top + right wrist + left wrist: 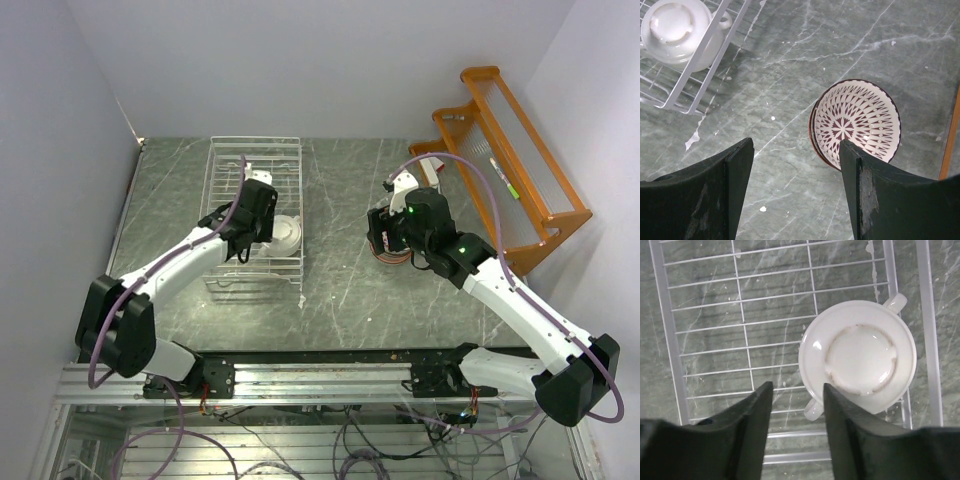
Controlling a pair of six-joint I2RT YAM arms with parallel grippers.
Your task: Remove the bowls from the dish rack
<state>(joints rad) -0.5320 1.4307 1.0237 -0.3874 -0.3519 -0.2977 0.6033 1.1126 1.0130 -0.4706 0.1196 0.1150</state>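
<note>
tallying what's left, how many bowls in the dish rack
1: a cream handled bowl, upside down at the dish rack's right side. The left arm may hide others.

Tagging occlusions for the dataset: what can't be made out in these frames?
- Top view: bowl stack mostly under the right arm; count unreadable.
- Right wrist: patterned bowl covers the bowls beneath; only rim slivers show.
- Left wrist: cream bowl is upside down, inside hidden.
- Top view: dish rack near-left part behind left arm.
</note>
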